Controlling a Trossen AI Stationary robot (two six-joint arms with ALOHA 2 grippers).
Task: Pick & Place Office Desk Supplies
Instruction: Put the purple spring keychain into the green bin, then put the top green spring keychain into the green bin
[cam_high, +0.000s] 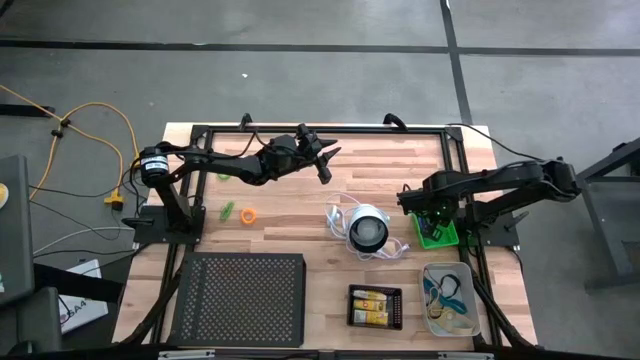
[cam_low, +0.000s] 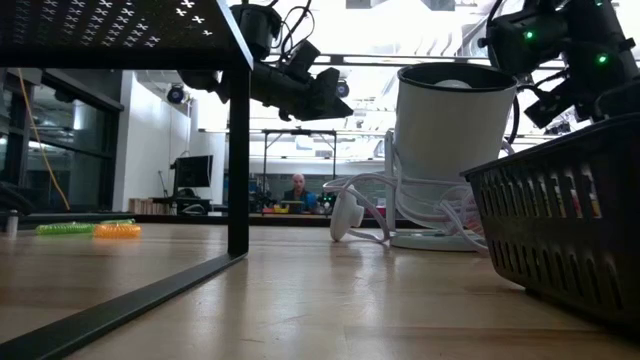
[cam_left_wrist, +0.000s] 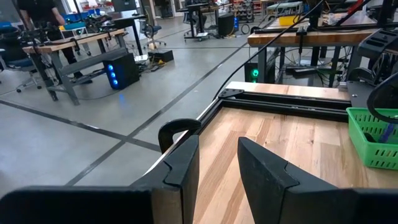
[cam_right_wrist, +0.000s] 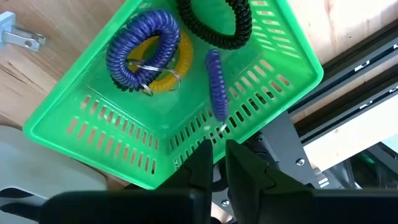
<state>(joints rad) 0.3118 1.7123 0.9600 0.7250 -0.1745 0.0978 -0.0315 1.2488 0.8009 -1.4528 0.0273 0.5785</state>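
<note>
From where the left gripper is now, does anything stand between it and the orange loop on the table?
Nothing visible does. The left gripper hangs above bare wood, and the orange loop lies in the open beside a green loop.

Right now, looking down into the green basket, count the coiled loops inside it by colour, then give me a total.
Purple loops: 2
Yellow loop: 1
Black loops: 2
Total in the green basket: 5
</note>
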